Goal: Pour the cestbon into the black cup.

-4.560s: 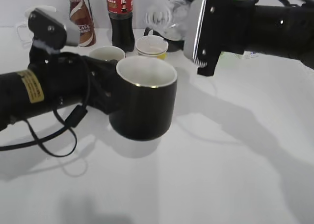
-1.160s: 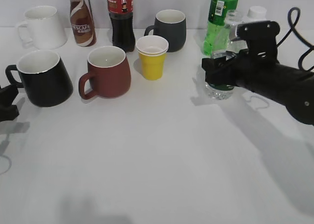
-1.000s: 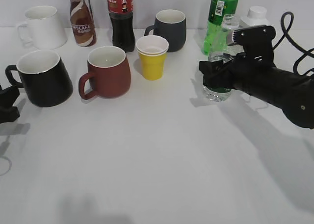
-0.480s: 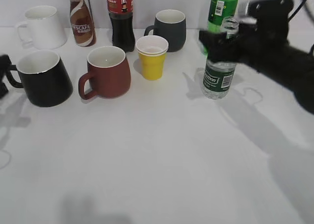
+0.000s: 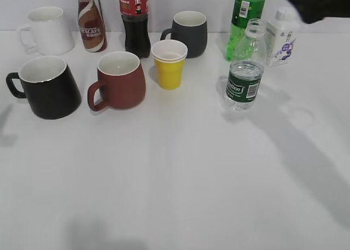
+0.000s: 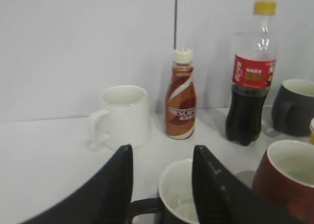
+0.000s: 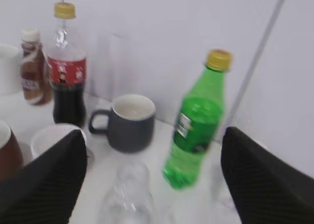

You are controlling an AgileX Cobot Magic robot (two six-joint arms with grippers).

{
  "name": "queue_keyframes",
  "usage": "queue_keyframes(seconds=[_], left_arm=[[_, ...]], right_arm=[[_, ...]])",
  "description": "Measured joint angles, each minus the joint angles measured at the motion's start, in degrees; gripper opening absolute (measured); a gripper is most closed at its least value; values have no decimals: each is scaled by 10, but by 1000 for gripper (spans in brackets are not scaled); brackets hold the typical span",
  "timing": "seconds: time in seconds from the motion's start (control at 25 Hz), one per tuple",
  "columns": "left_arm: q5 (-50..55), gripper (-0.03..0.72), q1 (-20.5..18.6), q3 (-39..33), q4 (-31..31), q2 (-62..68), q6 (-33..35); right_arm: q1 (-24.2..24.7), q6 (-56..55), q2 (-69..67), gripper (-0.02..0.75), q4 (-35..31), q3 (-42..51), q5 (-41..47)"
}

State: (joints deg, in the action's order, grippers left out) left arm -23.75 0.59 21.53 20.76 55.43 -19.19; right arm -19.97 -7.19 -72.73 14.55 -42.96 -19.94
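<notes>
The cestbon (image 5: 244, 69) stands upright and uncapped on the white table, right of centre, with nothing holding it. Its clear top shows blurred low in the right wrist view (image 7: 125, 192). The black cup (image 5: 46, 87) stands at the left, handle to the left. In the left wrist view its white inside (image 6: 179, 199) lies just below my left gripper (image 6: 163, 150), which is open and empty. My right gripper (image 7: 152, 136) is wide open and empty, above and on my side of the bottle. Only a dark part of the right arm (image 5: 317, 1) shows in the exterior view, at the top right corner.
A reddish-brown mug (image 5: 119, 79) and a yellow paper cup (image 5: 169, 64) stand mid-table. Along the back are a white mug (image 5: 48, 28), a Nescafe bottle (image 5: 90, 20), a cola bottle (image 5: 134, 20), a dark grey mug (image 5: 188, 32), a green soda bottle (image 5: 246, 17) and a small white bottle (image 5: 281, 36).
The cup and bottle went from held together in mid-air to standing on the table. My right gripper let go of the bottle and rose to the upper right. My left gripper left the exterior view.
</notes>
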Motion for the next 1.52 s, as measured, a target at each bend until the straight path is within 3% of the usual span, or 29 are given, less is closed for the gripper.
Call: queue_keyframes(seconds=[0.16,0.36,0.6,0.88,1.0,1.16,1.52], left_arm=[[231,314,53,63,3,-150,-11],[351,412,96,78,-31,-247,-12],[559,599,108,89,-121,-351,6],[814,625,108,119,-180,-451,67],[904,619,108,119,-186,-485,99],[934,608,108,118,-186,-543,117],[899,592,108,107,-178,-558,131]], right_arm=[[0,-4,100,645,-2,0,160],[-30,2,228,645,-31,0,384],[-58,7,379,645,-97,0,603],[-59,16,527,642,-105,21,817],[-59,17,586,639,-105,60,870],[-60,28,658,629,-108,109,894],[-60,44,699,598,-110,139,813]])
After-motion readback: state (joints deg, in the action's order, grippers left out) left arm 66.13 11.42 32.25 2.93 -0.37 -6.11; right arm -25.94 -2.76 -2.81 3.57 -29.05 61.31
